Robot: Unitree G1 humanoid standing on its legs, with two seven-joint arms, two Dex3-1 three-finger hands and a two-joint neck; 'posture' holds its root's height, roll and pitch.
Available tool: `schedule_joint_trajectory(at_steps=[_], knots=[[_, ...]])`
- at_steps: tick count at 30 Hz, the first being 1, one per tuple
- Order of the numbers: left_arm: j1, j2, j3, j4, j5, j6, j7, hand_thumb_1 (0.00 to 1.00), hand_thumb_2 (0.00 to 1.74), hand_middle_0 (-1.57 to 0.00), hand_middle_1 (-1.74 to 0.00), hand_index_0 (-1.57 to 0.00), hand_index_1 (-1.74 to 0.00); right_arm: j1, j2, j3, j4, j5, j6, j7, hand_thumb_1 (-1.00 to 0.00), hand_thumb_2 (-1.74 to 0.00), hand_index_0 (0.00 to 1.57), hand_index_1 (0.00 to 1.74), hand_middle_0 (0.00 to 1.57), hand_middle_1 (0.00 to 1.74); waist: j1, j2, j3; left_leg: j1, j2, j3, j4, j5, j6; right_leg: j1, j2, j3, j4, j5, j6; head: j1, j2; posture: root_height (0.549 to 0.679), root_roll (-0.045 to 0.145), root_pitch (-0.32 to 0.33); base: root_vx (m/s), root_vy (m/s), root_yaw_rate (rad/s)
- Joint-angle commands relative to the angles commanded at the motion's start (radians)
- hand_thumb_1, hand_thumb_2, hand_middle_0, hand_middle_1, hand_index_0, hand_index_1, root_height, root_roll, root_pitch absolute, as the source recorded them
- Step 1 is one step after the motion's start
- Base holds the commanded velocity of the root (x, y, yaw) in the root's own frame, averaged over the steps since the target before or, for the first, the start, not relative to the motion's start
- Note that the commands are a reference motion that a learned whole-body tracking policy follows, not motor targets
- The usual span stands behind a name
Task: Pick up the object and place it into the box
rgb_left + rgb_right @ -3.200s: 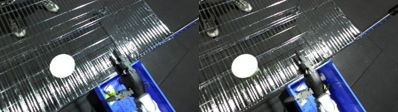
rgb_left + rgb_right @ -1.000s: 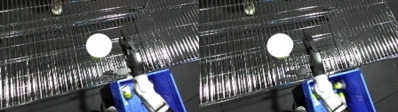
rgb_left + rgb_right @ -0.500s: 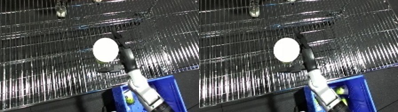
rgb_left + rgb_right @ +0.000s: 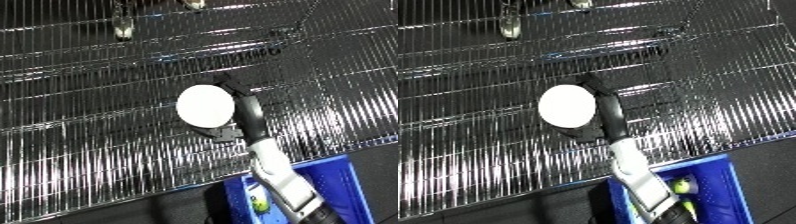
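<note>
A: Where is the object (image 4: 205,106)?

B: Mid-view, white and round, over the wire rack (image 4: 89,150). Well apart from the bin (image 4: 728,185), up and to its left.

A: And the right hand (image 4: 247,107)?

B: Hard against the object's right side. Curled round it, with black showing over the top edge and again under the bottom edge. Nothing else in its hold.

A: Resting on the wires or lifted?

B: Can't tell from above.

A: Left hand?

B: Out of sight in both views.

A: Anything in the way between object and bin?

B: Only the robot's own forearm (image 4: 280,172), white and silver, running up from the lower edge and crossing the bin's near left corner. Hides part of the bin's inside.

A: Anything in the bin already?

B: A small yellow-green thing (image 4: 682,186), just right of the forearm. Too small to name.

A: What else around?

B: Bright glare across the rack's wires, strongest low and to the right. Raised wire rails across the upper part. A shoe (image 4: 123,32) at the top left, a second at the top edge beside it. Dark floor (image 4: 776,170) beyond the rack's lower right edge, with the bin standing on it.
</note>
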Motion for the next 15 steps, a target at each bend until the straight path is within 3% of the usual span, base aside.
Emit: schedule_joint_trajectory(at_steps=[7,15], knots=[[0.024,0.006,0.026,0.0,-0.002,-0.02,-0.005,1.0,1.74,-1.57,-1.74,-1.57,-1.74,0.071,-0.016,-0.049,-0.135,-0.013,-0.009,-0.014,-0.75,-1.3,1.18,1.3,1.18,1.3,-0.025,-0.011,0.0,0.025,0.006,0.004,-0.028,0.0,-0.0021,0.018,0.0126,0.013,-0.023,0.004,0.0041,-0.021,-0.002,0.592,0.06,0.094,-0.026,0.018,-0.09],[0.067,0.007,0.079,-0.014,0.015,-0.031,-0.011,1.0,1.74,-1.57,-1.74,-1.57,-1.74,0.233,-0.009,-0.128,-0.348,-0.051,-0.018,-0.02,-0.75,-1.3,1.18,1.3,1.18,1.3,-0.067,-0.032,0.0,0.062,0.023,0.014,-0.058,-0.004,0.0002,0.048,0.0301,0.032,-0.049,0.009,0.0078,-0.041,0.003,0.598,0.054,0.091,-0.024,0.006,-0.152]])
